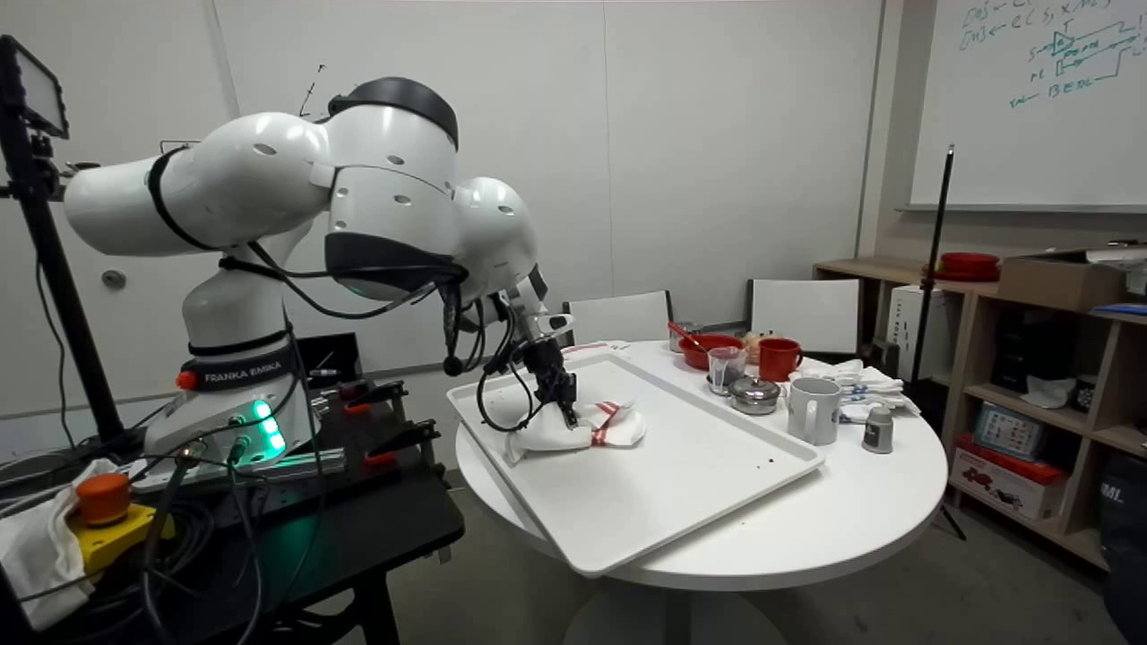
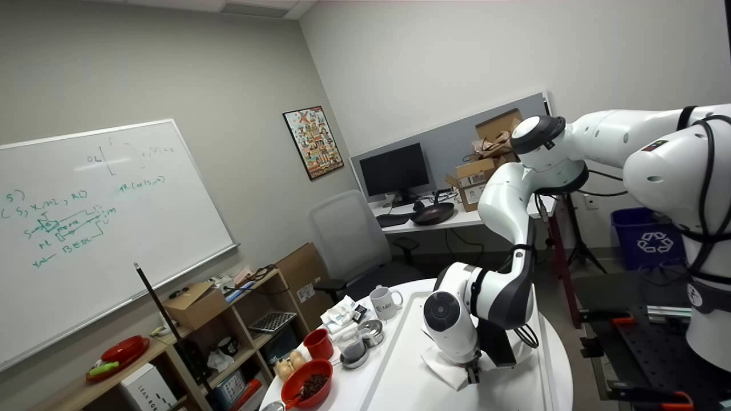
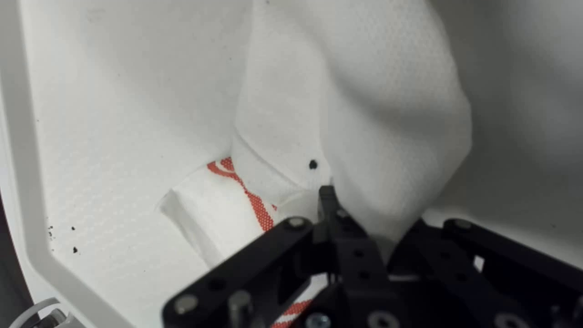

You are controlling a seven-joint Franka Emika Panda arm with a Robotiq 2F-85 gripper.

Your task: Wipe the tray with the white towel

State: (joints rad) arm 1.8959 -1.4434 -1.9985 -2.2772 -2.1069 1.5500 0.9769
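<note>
Low over the table [image 1: 874, 493] hangs the single arm [image 1: 394, 202], its pincer [image 3: 373, 213] nosed into the white towel [image 1: 584, 439]! A fold of cloth fills the gap between the fingers [image 3: 326, 196], which stand nearly shut, so I call it a pinched hold, though the bunching hides how firm. The towel lies on the tray [image 1: 663, 488], crumpled beneath and around the pincer, one end right up by the rim on the arm's side. And here's what it all hangs on: those dark specks [image 3: 75, 249]. They sit well apart from the pincer, across the tray toward the corner by the grey mug [image 1: 814, 412], off to the left in the wrist view. Look, the red-striped part [image 3: 262, 214] spreads out on that same side, so loose cloth lies between pincer and target. The tray's long axis, by my reading, follows the line from red bowl [image 1: 708, 355] to grey mug, which puts the specks on a slant from the hold. The next stroke, I'd judge, wants to go outward to that corner, pressed low, without the loose folds rucking up ahead. One more black speck [image 3: 313, 164] shows close by the fingers; on cloth or tray, I can't tell.
</note>
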